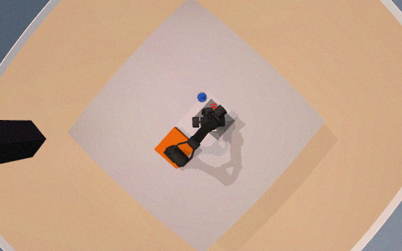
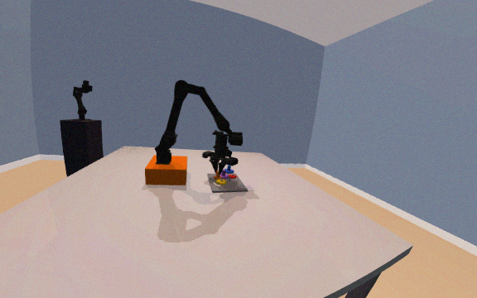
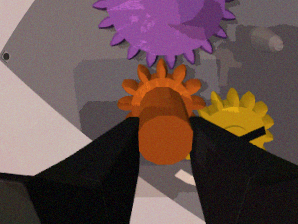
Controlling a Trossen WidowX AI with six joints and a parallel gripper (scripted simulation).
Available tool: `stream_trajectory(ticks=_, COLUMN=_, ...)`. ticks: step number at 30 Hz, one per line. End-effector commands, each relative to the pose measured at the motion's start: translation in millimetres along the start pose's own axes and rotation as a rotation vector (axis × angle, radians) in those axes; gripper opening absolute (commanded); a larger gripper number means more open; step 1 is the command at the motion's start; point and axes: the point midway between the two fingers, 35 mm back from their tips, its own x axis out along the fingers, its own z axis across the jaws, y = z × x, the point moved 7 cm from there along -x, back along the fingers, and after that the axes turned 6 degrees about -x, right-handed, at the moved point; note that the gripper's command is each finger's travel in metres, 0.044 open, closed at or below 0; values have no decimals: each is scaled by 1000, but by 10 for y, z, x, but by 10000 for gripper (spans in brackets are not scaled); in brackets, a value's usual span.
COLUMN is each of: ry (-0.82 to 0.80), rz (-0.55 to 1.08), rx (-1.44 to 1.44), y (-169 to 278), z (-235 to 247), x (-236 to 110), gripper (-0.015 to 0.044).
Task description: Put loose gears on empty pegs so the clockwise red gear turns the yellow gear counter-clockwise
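Observation:
My gripper (image 3: pixel 164 127) (image 2: pixel 219 175) is shut on the knob of an orange gear (image 3: pixel 162 92) (image 2: pixel 217 176), low over the grey board (image 3: pixel 50 45) (image 2: pixel 238 188). In the wrist view the orange gear is between the purple gear (image 3: pixel 160 20) (image 2: pixel 224 175) and the yellow gear (image 3: pixel 255 117) (image 2: pixel 221 181) with its black stripe, close to the teeth of both. Whether it sits flat on a peg is hidden. The red gear (image 2: pixel 233 176) is on the board beyond the purple gear. A blue gear (image 1: pixel 202 97) (image 2: pixel 228 170) stands off the board on the table.
A bare peg (image 3: pixel 267 39) stands right of the purple gear in the wrist view. The red arrow (image 1: pixel 213 104) is at the board's far corner; part of the white arrow (image 3: pixel 185 177) shows beside the yellow gear. The orange base block (image 2: pixel 166 175) carries the arm.

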Motion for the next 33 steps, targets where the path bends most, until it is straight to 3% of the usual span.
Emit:
stream_trajectory(ticks=1, ry=0, rz=-1, rx=106, y=-1, z=6, x=11, gripper=0)
stream_trajectory(ticks=13, ry=0, rz=-1, rx=360, y=2, z=-3, x=38, gripper=0)
stream_trajectory(ticks=19, ry=0, rz=-1, rx=282, y=0, z=-1, x=22, gripper=140)
stream_trajectory(ticks=23, ry=0, rz=-2, rx=223, y=-4, z=-3, x=-32, gripper=140)
stream_trajectory(ticks=29, ry=1, rz=-2, rx=112, y=-6, z=-1, x=-441, gripper=140)
stream_trajectory(ticks=32, ry=1, rz=-2, rx=107, y=-5, z=1, x=-461, gripper=140)
stream_trajectory(ticks=33, ry=2, rz=-4, rx=142, y=-5, z=-4, x=-390, gripper=166)
